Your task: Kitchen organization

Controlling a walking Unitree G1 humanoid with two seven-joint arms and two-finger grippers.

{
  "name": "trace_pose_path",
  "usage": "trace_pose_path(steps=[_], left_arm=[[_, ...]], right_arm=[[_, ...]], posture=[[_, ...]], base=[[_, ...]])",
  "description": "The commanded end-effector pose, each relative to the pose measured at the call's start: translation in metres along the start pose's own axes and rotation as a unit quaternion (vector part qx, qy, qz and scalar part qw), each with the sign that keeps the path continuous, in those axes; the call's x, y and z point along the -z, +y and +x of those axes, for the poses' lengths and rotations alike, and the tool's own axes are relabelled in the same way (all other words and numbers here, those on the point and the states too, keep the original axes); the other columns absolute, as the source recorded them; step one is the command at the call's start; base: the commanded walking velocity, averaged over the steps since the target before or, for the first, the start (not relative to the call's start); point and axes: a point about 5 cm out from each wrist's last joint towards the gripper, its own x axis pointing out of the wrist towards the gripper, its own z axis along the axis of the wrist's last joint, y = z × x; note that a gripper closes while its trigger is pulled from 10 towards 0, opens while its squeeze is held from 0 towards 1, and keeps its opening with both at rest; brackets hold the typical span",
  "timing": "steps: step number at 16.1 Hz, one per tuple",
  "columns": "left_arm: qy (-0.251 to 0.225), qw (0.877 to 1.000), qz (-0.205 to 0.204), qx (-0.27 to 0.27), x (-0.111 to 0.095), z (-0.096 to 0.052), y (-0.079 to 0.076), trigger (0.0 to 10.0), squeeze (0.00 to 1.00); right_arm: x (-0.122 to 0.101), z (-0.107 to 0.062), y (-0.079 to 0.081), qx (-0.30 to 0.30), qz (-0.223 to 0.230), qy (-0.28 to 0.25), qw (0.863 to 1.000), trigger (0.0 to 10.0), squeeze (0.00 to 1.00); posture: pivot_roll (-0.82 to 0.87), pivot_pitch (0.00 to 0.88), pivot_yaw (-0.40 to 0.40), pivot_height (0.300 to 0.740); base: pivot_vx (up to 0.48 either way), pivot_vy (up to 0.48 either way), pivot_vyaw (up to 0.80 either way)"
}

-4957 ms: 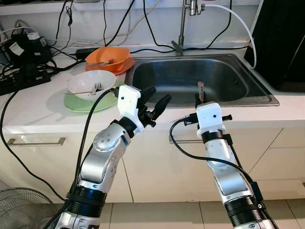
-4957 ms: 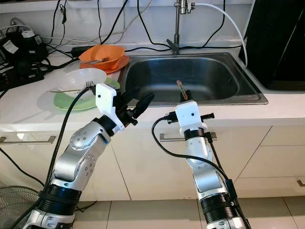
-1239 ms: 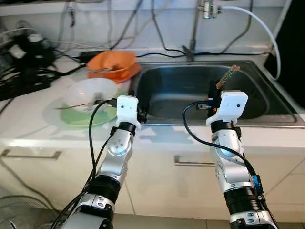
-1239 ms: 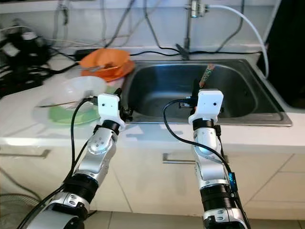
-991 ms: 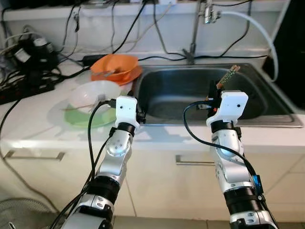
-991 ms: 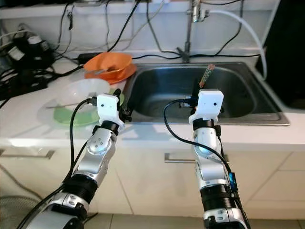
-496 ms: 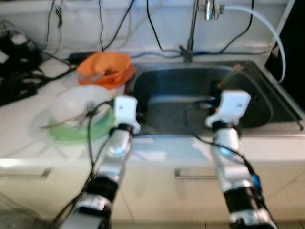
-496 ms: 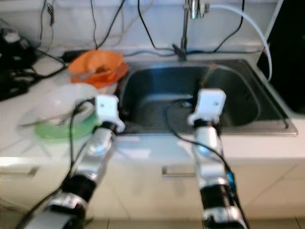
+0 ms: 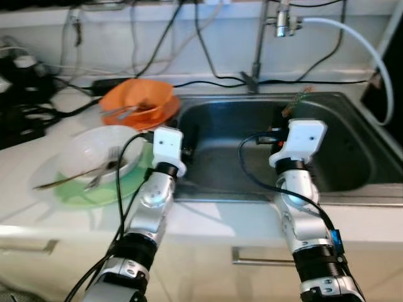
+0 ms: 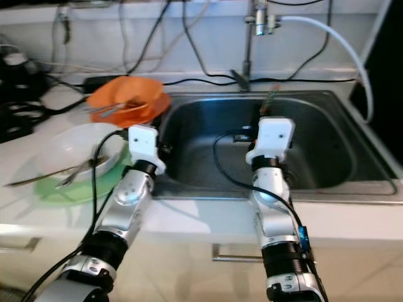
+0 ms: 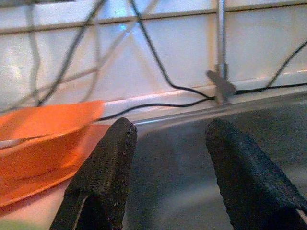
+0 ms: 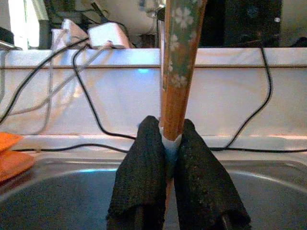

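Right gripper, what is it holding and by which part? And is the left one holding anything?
The right gripper pinches a flower-patterned chopstick near its lower end, above the sink. The left gripper is open, holding nothing.

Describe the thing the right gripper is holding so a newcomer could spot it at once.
Start at the steel sink set in the white counter, below the tap. Over its basin the right gripper is shut on chopsticks that stick up past its black fingers. Their brown shafts end in a green, flower-patterned top, unlike the metal cutlery lying in the bowls on the counter.
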Motion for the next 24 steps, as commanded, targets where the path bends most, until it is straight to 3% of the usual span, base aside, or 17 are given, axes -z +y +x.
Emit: trace_pose_path(steps=[1, 9, 12, 16, 17, 18, 19, 24], left_arm=[[0.002, 1.000, 0.003, 0.010, 0.001, -0.001, -0.004, 10.0, 0.00], [-0.003, 0.998, 0.007, 0.055, 0.001, -0.018, -0.018, 10.0, 0.00], [0.016, 0.998, 0.016, 0.054, 0.011, -0.028, -0.016, 10.0, 0.00], [0.012, 0.998, 0.023, 0.058, 0.007, -0.026, -0.016, 10.0, 0.00], [0.011, 0.998, 0.023, 0.059, 0.006, -0.025, -0.017, 10.0, 0.00], [0.010, 0.998, 0.022, 0.060, 0.006, -0.025, -0.018, 10.0, 0.00], [0.009, 0.998, 0.022, 0.061, 0.006, -0.025, -0.019, 10.0, 0.00], [0.010, 0.998, 0.021, 0.064, 0.005, -0.024, -0.021, 10.0, 0.00]], right_arm=[[-0.003, 0.002, -0.004, 0.006, 0.003, -0.005, 1.000, 10.0, 0.00], [0.002, 0.002, -0.002, 0.004, 0.000, 0.004, 1.000, 10.0, 0.00], [0.007, 0.000, 0.000, -0.002, -0.001, 0.016, 1.000, 10.0, 0.00], [0.011, -0.002, 0.001, -0.007, 0.002, 0.024, 1.000, 10.0, 0.00], [0.012, -0.002, 0.002, -0.008, 0.002, 0.025, 1.000, 10.0, 0.06], [0.012, -0.002, 0.002, -0.008, 0.003, 0.025, 1.000, 10.0, 0.65], [0.012, -0.003, 0.003, -0.009, 0.007, 0.025, 1.000, 10.0, 1.00], [0.012, -0.002, 0.001, -0.006, 0.006, 0.026, 1.000, 10.0, 1.00]], posture=[[0.00, 0.000, 0.076, 0.740], [0.01, 0.000, 0.085, 0.740], [0.01, 0.000, 0.086, 0.740], [0.01, 0.000, 0.088, 0.740], [0.01, 0.000, 0.088, 0.740], [0.01, 0.000, 0.088, 0.740], [0.01, 0.000, 0.088, 0.740], [0.01, 0.000, 0.085, 0.740]], base=[[0.000, 0.000, 0.00], [0.000, 0.000, 0.00], [0.000, 0.000, 0.00], [0.000, 0.000, 0.00], [0.000, 0.000, 0.00], [0.000, 0.000, 0.00], [0.000, 0.000, 0.00], [0.000, 0.000, 0.00]])
